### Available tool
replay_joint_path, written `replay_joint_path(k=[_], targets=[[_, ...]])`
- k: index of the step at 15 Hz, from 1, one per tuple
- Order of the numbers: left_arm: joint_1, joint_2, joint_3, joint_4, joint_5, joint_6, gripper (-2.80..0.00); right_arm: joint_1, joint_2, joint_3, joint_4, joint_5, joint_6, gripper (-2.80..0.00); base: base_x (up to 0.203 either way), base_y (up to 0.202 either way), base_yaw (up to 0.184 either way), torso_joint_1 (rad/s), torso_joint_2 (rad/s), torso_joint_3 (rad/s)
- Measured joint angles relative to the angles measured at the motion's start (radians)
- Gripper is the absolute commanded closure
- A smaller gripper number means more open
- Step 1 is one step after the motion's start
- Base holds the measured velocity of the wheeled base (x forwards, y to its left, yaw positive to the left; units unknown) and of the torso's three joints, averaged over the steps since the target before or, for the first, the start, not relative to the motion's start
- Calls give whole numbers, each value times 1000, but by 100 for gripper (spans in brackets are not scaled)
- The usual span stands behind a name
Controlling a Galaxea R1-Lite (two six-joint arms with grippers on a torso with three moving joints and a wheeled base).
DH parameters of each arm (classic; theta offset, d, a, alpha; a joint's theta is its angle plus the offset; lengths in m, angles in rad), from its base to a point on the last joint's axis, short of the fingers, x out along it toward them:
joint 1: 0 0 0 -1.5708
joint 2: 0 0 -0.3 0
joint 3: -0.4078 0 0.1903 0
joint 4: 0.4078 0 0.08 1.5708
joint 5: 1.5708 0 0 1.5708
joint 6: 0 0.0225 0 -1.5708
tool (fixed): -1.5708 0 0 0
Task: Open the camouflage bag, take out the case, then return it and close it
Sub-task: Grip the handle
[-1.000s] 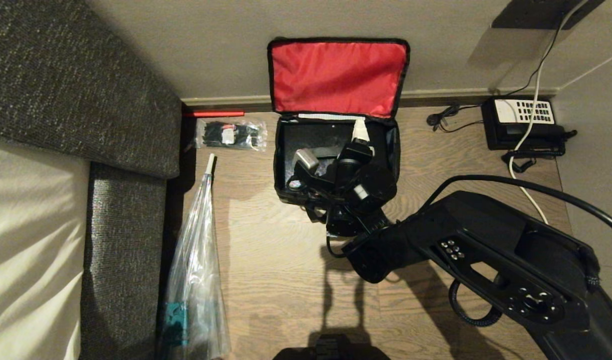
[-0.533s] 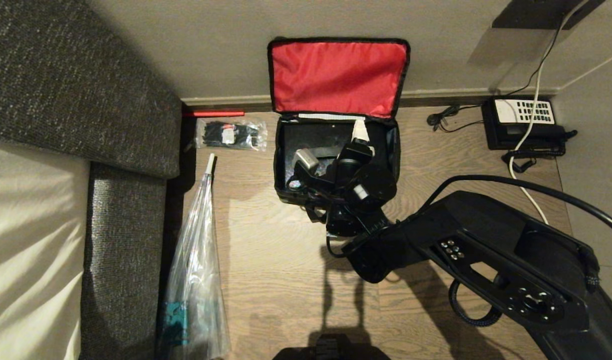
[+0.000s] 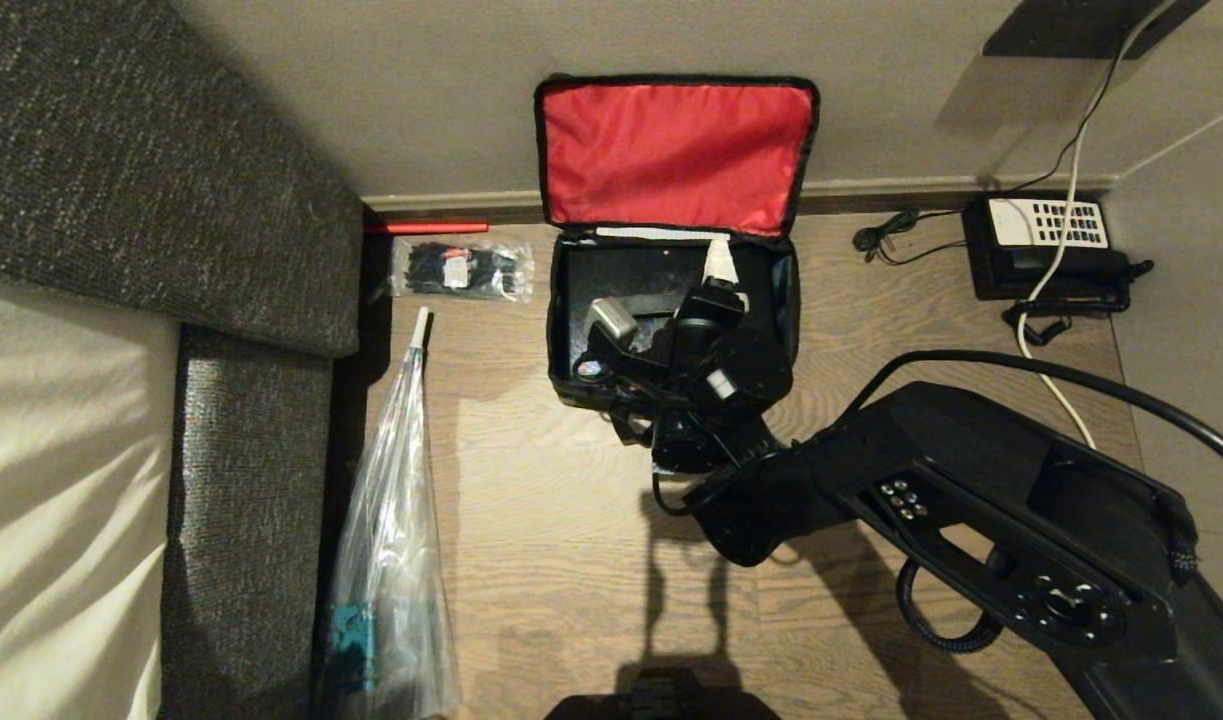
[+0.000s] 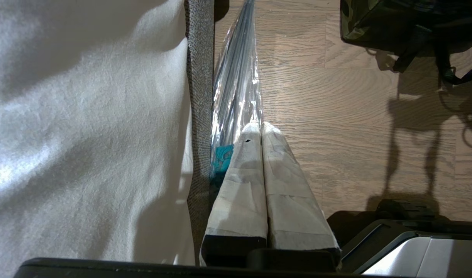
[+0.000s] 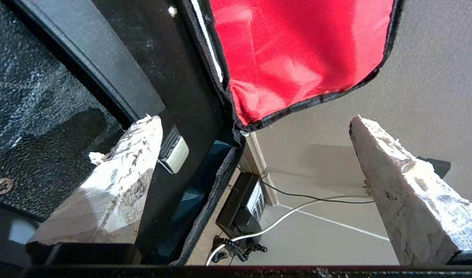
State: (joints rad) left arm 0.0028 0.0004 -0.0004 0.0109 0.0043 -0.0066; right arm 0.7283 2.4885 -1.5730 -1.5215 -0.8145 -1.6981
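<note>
A: Floor and surroundings?
B: Wood-plank floor [image 3: 531,520], beige wall [image 3: 421,90], grey sofa [image 3: 121,170] left, telephone [image 3: 1046,245] right.
A: The bag?
B: Camouflage bag [image 3: 671,150] against the wall, lid up, case [image 3: 631,275] inside.
A: Grippers?
B: Right gripper [image 5: 255,154] spread wide over the bag's edge; left gripper [image 4: 261,133] pressed together, empty.

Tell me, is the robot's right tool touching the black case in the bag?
Cannot tell. In the right wrist view the open right tool has one finger over the case, but no view shows contact or a gap plainly.

On the floor [image 3: 531,520]: one camouflage bag [image 3: 671,160], one case [image 3: 631,280] inside it, one telephone [image 3: 1046,250], one packet of black ties [image 3: 461,268], one wrapped umbrella [image 3: 391,560].
</note>
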Motion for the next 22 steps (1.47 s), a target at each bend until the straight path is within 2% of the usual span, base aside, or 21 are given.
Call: replay_joint_path(k=[5,15,18,22], targets=[[0,0,0,0,0,-4,0,0,-1,0,0,0,0,-280,0,0,0,1,1,-132],[0,0,-1,-2,0,3,0,0,4,-13,0,8,4,-280,0,0,0,1,0,-11],[0,0,-1,-2,0,3,0,-2,34,-48,0,45,6,-280,0,0,0,0,0,0],[0,0,-1,-2,0,4,0,-29,92,-187,1,129,-15,-280,0,0,0,0,0,0]])
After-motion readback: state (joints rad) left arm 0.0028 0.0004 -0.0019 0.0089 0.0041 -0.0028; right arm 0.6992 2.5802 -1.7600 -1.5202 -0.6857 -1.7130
